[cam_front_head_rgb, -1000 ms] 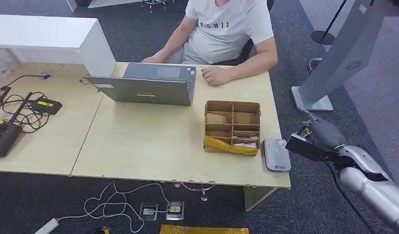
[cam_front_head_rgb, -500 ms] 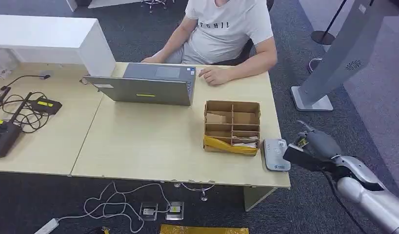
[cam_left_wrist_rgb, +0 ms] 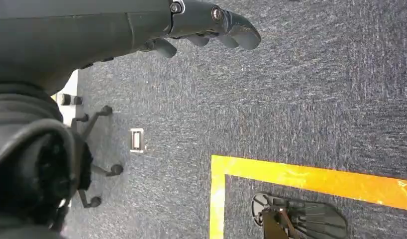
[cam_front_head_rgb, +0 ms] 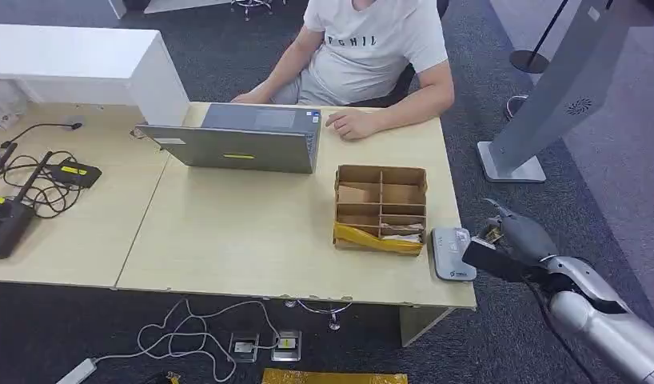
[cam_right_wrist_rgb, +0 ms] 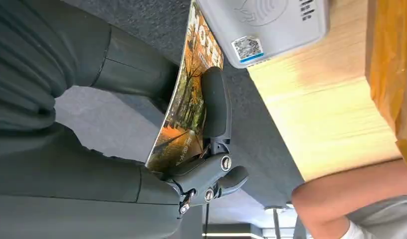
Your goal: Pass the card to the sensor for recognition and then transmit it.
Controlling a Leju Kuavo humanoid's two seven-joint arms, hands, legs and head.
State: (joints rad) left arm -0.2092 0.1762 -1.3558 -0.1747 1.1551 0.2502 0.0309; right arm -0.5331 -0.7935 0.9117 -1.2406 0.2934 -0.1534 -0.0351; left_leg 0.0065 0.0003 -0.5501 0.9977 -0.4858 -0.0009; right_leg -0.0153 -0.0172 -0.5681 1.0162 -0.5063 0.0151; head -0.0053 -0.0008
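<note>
Starting at the far left of the counter (cam_front_head_rgb: 228, 232): black devices and a tangle of dark cable (cam_front_head_rgb: 36, 188), no writing legible. Further right, an open grey laptop (cam_front_head_rgb: 236, 144) with a small yellow mark on its lid, its back toward the robot. A person (cam_front_head_rgb: 372, 48) sits on the far side, one hand resting on the counter by the laptop; shirt lettering partly readable, roughly "CHIL".

Right of centre, a cardboard divider box (cam_front_head_rgb: 380, 208), yellow tape along its near edge, papers in the near compartments.

Near the counter's right near corner, the grey sensor (cam_front_head_rgb: 453, 253), flat, with a small blue mark at its near end. Right wrist view shows a wave-style emblem on its top face, a white sticker with a QR-type code and a blue strip (cam_right_wrist_rgb: 246, 48), and a few dark letters too cropped to read.

Just right of the sensor, the right robot hand (cam_front_head_rgb: 508, 244) holds the card (cam_right_wrist_rgb: 186, 104), a finger pressed on its printed face, thumb behind. Card shows an autumn tree-lined scene; letters "HOTE" readable at the sensor end, small white characters at the other end unreadable. Its long axis runs from the hand toward the sensor, leading end at the sensor's edge; contact cannot be told.

Left robot hand (cam_left_wrist_rgb: 206, 27) hangs over grey carpet (cam_left_wrist_rgb: 301, 89), fingers loosely extended, holding nothing. Yellow floor tape (cam_left_wrist_rgb: 311, 179) below it.
</note>
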